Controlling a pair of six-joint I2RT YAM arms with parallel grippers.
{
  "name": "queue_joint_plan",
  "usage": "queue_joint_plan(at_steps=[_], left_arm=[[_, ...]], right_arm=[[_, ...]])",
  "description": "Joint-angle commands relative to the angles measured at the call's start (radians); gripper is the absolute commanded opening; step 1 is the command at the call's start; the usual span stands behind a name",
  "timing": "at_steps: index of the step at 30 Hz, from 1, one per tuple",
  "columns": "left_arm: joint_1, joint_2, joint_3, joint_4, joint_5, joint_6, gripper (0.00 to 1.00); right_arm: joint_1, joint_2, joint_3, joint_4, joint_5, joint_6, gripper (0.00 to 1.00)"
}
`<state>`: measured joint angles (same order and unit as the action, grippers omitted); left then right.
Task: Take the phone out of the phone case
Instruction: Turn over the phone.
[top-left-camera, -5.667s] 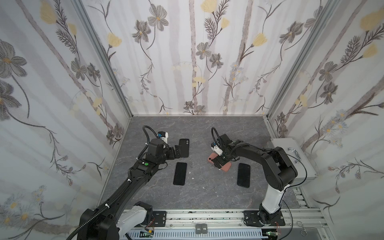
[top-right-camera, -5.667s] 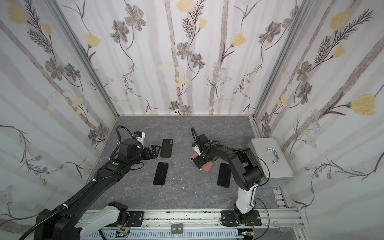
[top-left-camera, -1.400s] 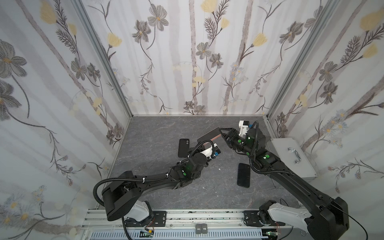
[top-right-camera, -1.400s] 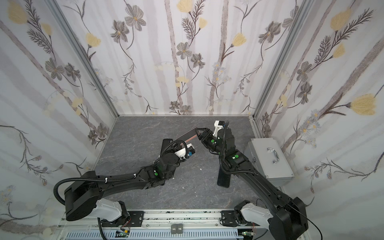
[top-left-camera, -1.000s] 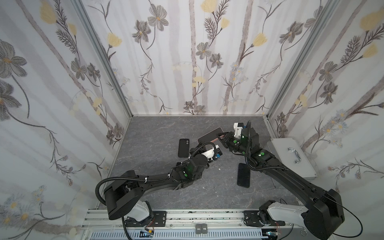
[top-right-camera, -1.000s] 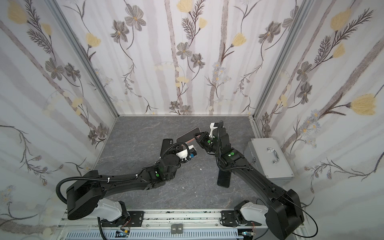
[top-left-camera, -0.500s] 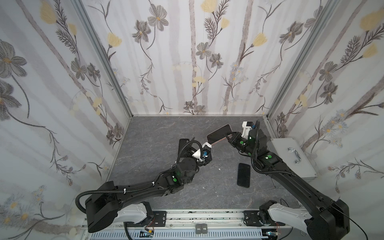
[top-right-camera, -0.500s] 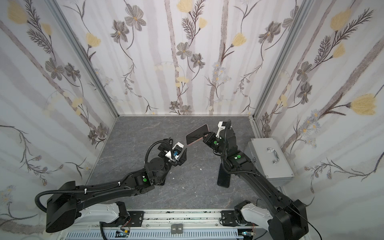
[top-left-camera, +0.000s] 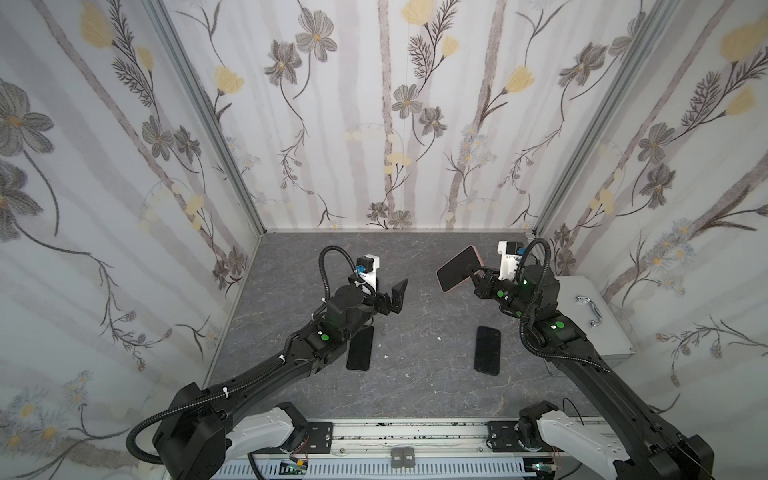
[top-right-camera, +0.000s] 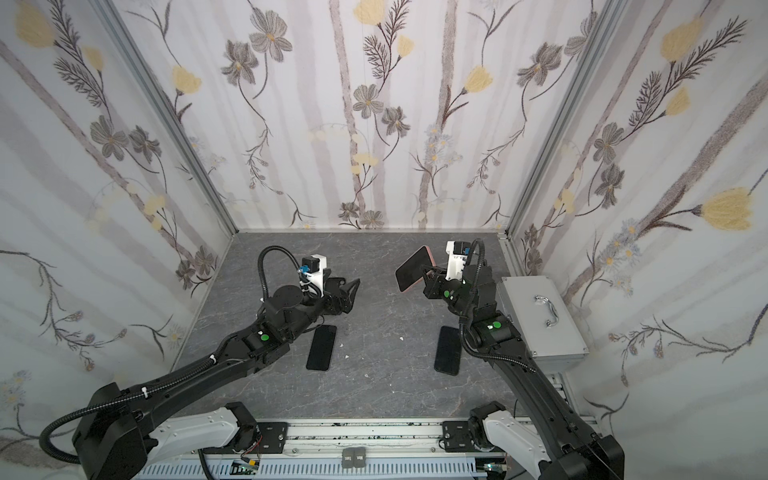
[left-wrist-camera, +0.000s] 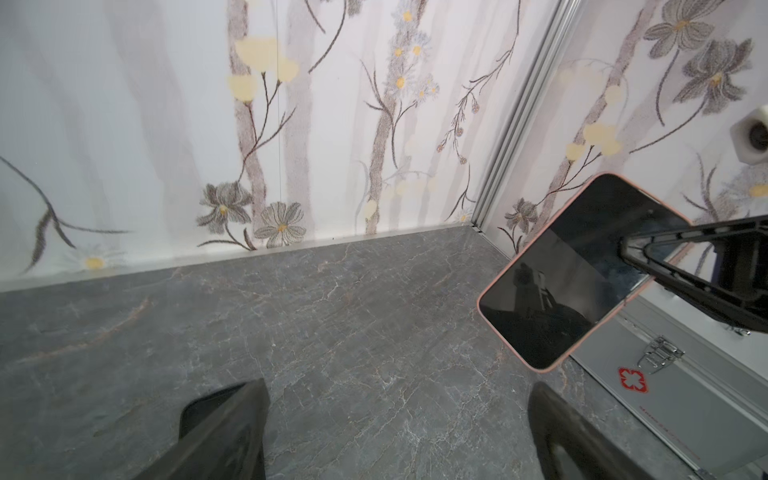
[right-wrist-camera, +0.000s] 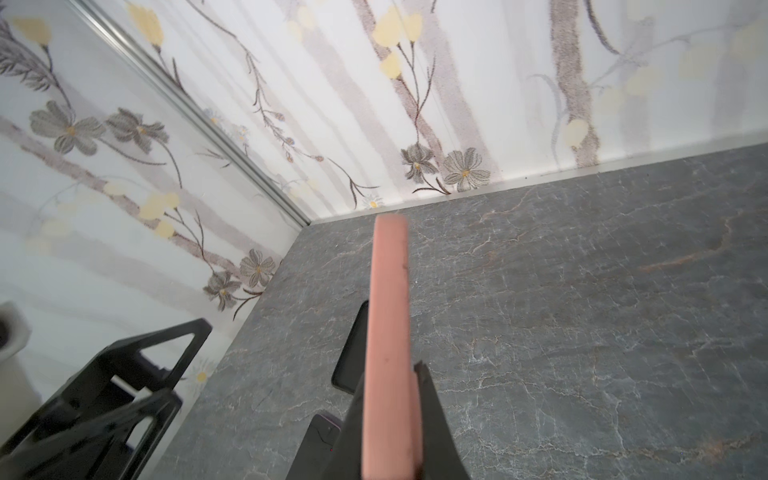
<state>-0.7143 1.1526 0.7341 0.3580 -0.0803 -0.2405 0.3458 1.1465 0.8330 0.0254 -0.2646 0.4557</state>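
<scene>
A phone with a dark screen (left-wrist-camera: 582, 270) sits inside a pink phone case (right-wrist-camera: 388, 311). My right gripper (top-left-camera: 473, 276) is shut on one end of the case and holds it tilted in the air over the table's right rear part. In the right wrist view the case shows edge-on between the fingers. The cased phone (top-right-camera: 413, 269) also appears in both top views. My left gripper (top-left-camera: 397, 297) hovers left of it, well apart, open with nothing between its fingers (left-wrist-camera: 232, 432).
Two bare black phones (top-left-camera: 360, 343) (top-left-camera: 487, 350) lie flat on the grey marbled table (top-left-camera: 424, 374). A silver metal box with a handle (top-left-camera: 590, 316) stands along the right wall. Another black slab (right-wrist-camera: 351, 353) lies under my left gripper.
My left gripper has opened, let go of the cased phone's end and drawn back to the left. The right gripper keeps its hold and has shifted the case slightly right.
</scene>
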Motion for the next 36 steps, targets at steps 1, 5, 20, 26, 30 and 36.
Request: queue_joint_plan(at_steps=[1,5,20,26,30,36], left_arm=[[0.056,0.012,0.017,-0.033,0.276,-0.166,1.00],[0.082,0.008,0.016,-0.037,0.369,-0.205,1.00],[0.154,-0.102,-0.060,-0.013,0.615,-0.182,0.95],[0.163,-0.109,-0.060,0.005,0.735,-0.167,0.88],[0.169,-0.107,-0.056,0.009,0.805,-0.148,0.83],[0.165,-0.081,-0.048,0.053,0.942,-0.179,0.73]], right_arm=[[-0.004,0.010,0.038,-0.004,-0.134,-0.154,0.00],[-0.004,0.030,0.064,0.000,-0.244,-0.197,0.00],[-0.029,0.201,0.179,-0.040,-0.837,-0.266,0.00],[-0.029,0.213,0.176,0.028,-0.998,-0.232,0.00],[-0.029,0.213,0.173,0.065,-1.068,-0.203,0.00],[-0.029,0.211,0.169,0.080,-1.073,-0.171,0.00]])
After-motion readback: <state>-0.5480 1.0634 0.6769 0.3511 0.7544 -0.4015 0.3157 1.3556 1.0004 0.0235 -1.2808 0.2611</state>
